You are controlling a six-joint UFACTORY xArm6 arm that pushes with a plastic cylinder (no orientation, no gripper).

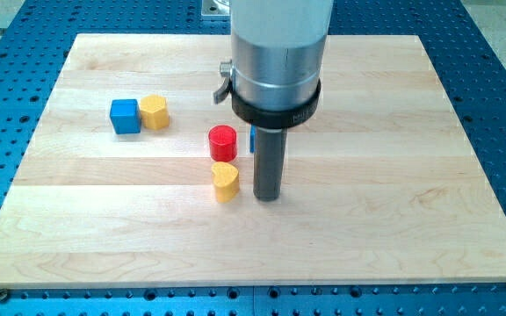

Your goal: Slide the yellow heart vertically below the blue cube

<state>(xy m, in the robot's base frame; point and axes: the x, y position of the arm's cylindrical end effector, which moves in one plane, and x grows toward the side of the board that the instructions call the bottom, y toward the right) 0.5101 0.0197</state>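
Observation:
The yellow heart (226, 180) lies near the board's middle, just below a red cylinder (222, 142). The blue cube (125, 116) sits at the view's upper left, touching a yellow hexagonal block (155, 112) on its right. My tip (267, 197) rests on the board just right of the yellow heart, a small gap apart. A sliver of another blue block (251, 139) shows behind the rod, mostly hidden.
The wooden board (393, 219) lies on a blue perforated table (499, 79). The arm's wide grey body (275, 53) hangs over the board's upper middle and hides what is behind it.

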